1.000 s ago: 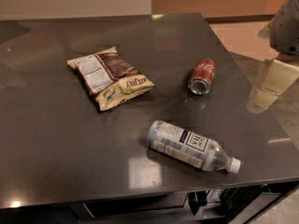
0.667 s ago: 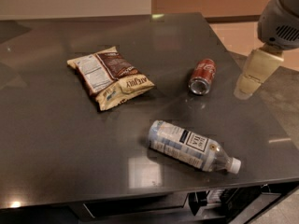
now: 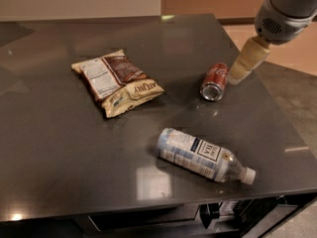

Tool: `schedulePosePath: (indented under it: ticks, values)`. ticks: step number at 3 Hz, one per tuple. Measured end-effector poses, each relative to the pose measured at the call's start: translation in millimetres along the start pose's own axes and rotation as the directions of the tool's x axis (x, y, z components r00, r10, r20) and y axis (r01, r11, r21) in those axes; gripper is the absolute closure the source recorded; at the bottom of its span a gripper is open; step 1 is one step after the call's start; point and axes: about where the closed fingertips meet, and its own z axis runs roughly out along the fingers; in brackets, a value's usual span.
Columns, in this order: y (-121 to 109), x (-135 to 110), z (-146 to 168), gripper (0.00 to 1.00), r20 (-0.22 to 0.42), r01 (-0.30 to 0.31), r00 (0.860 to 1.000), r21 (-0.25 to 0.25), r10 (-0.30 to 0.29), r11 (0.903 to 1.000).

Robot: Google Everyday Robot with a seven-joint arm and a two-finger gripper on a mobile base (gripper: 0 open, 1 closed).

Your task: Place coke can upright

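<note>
Dark grey and glossy, the table (image 3: 74, 157) fills most of the view and throws back soft patches of light along its near edge. Nearest the camera, at about 5 o'clock from the table's middle, a clear plastic bottle (image 3: 200, 155) lies on its side. It has a pale label with a dark panel, and its white cap (image 3: 247, 176) points toward 4 o'clock.

Farther back, at about 10 o'clock from the bottle, a chip bag (image 3: 116, 81) lies flat. It is cream and brown, with its printed panel facing up. It sits well apart from the bottle.

The coke can (image 3: 214, 81) lies on its side at 3 o'clock from the bag and 12 o'clock from the bottle, on the right part of the table. It is not upright: its silver end faces the camera and its red body runs away toward 1 o'clock. It touches neither the bag nor the bottle.

The gripper (image 3: 235, 76) is cream-coloured and slants down from 1 o'clock, its tip just beside the can's upper right side. Whether it touches the can cannot be told, nor whether it is spread or pressed together. It holds nothing. Above it, the grey arm (image 3: 282, 14) enters from the top right corner. Beyond the table's right edge lies a tan floor (image 3: 297, 53).
</note>
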Motion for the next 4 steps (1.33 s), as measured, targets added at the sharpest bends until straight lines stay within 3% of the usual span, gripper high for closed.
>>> schedulePosePath:
  ticks: [1, 2, 3, 4]
  values:
    - [-3.8, -11.1, 21.2, 0.00, 0.022, -0.165, 0.986, -0.007, 0.165, 0.9863]
    - [-3.9, -20.8, 39.8, 0.00, 0.032, -0.320, 0.947, -0.016, 0.320, 0.9474]
    - [-3.9, -20.8, 39.8, 0.00, 0.032, -0.320, 0.947, -0.016, 0.320, 0.9474]
    - [-3.2, -28.2, 45.8, 0.00, -0.009, -0.347, 0.938, -0.051, 0.347, 0.9365]
